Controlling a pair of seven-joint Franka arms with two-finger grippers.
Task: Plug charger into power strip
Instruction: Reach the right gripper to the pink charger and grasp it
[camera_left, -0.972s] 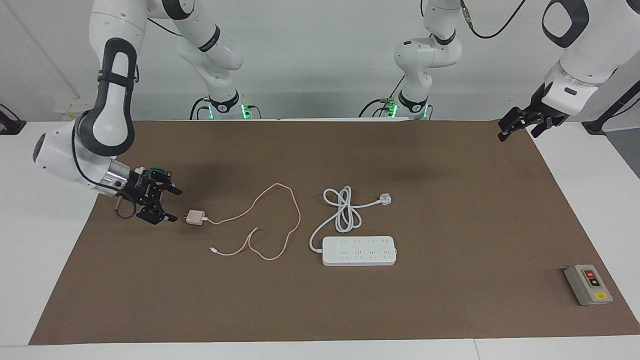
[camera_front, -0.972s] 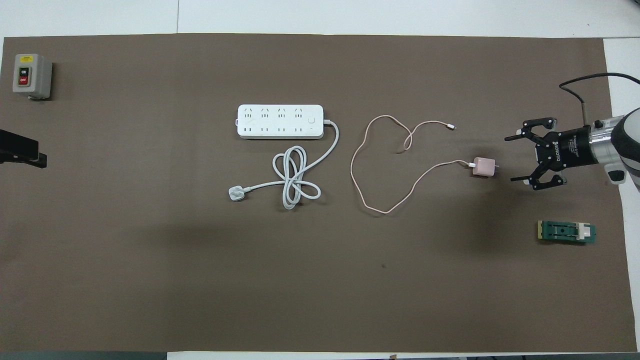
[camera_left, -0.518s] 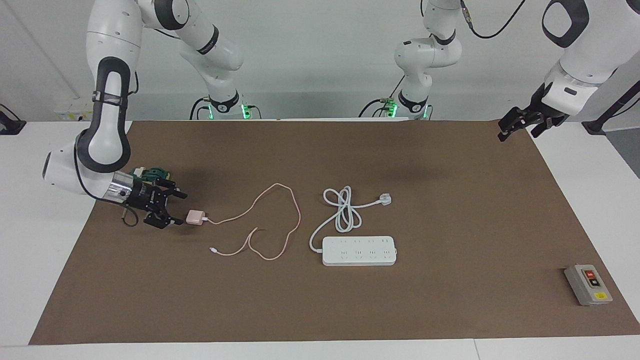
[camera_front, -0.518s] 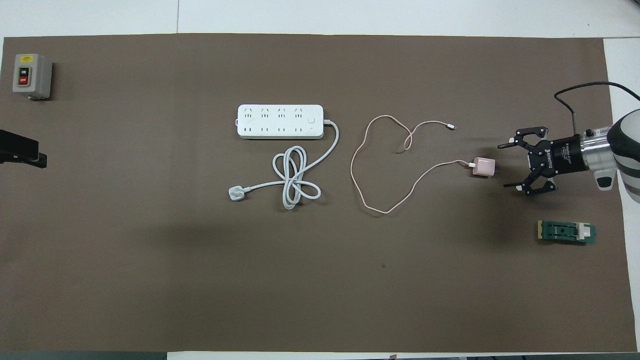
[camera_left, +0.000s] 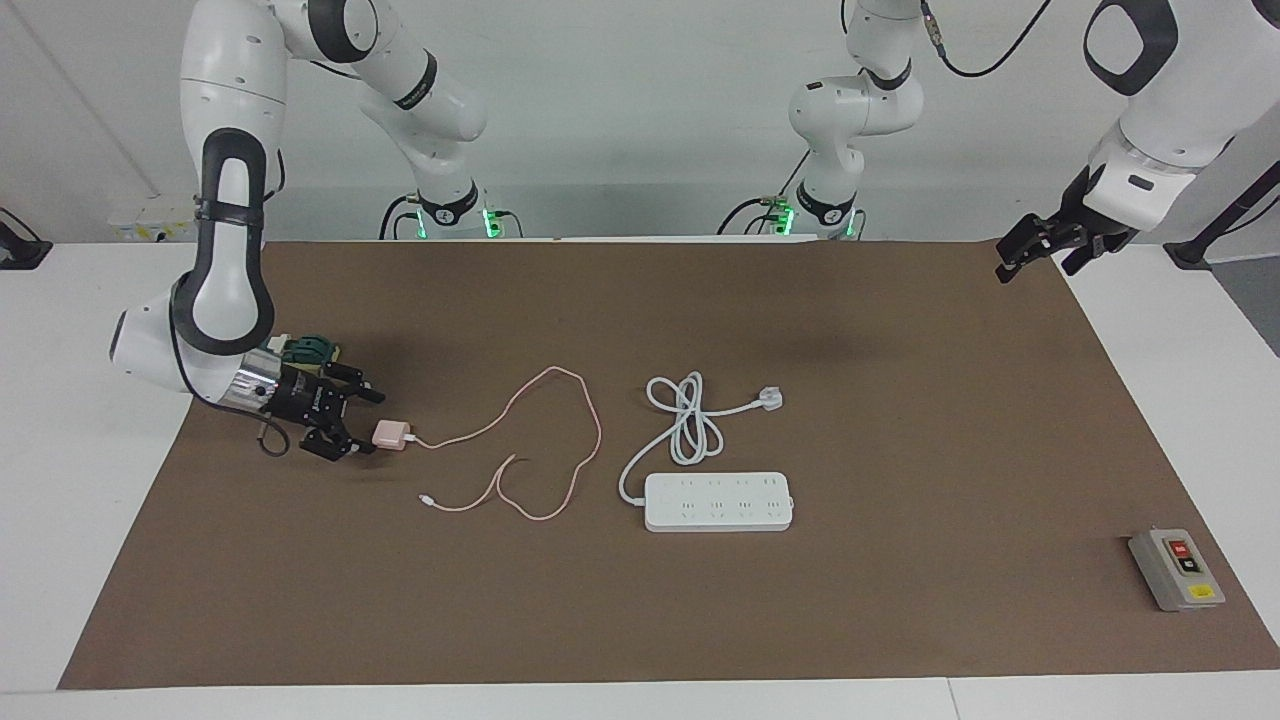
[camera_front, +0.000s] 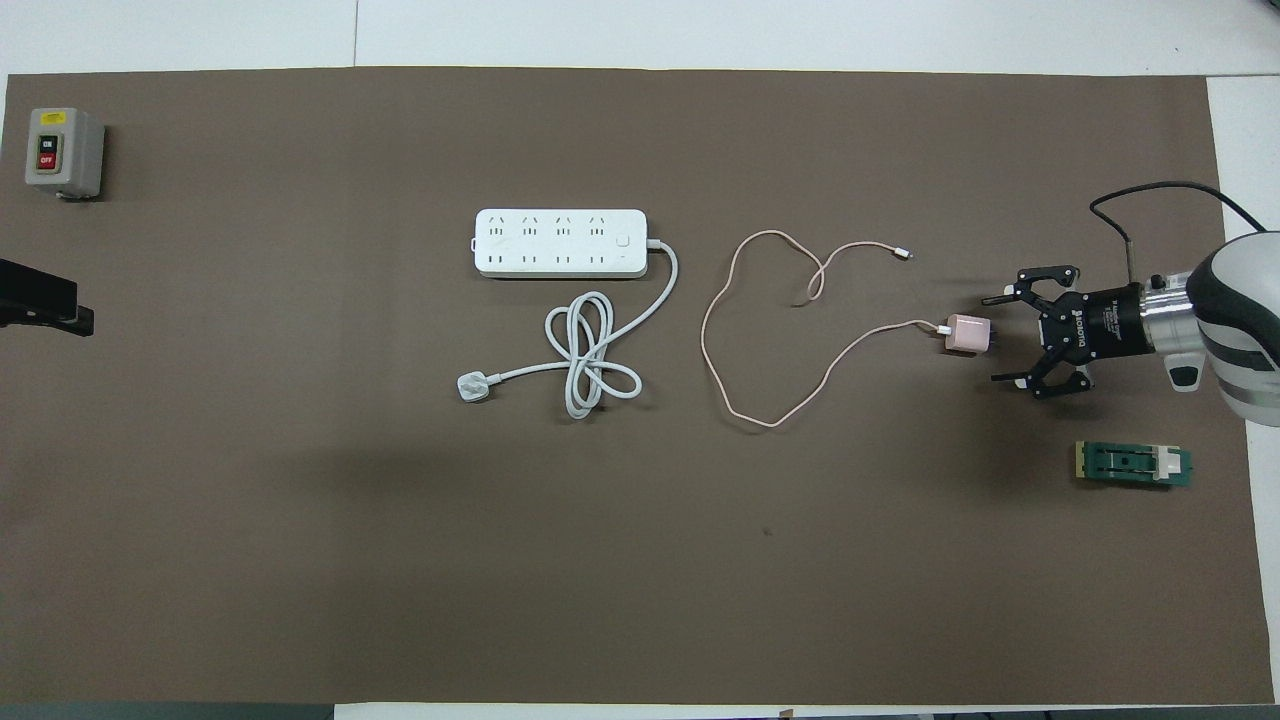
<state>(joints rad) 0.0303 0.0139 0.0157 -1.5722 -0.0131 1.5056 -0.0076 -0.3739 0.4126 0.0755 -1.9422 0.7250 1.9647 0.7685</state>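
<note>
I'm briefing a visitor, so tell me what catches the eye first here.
First, the right gripper, jaws open, low at the pink charger near the right arm's end of the brown mat. Then the white power strip mid-table with its coiled cord. The left gripper waits raised over the mat's side edge.

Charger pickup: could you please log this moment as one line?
right gripper: open, at charger, no grip | left gripper: open, waiting | power strip: untouched

You see the left end effector (camera_front: 45, 305) only partly overhead, cut off at the frame's edge. The right arm hides most of the green part (camera_left: 308, 349) in the facing view.
</note>
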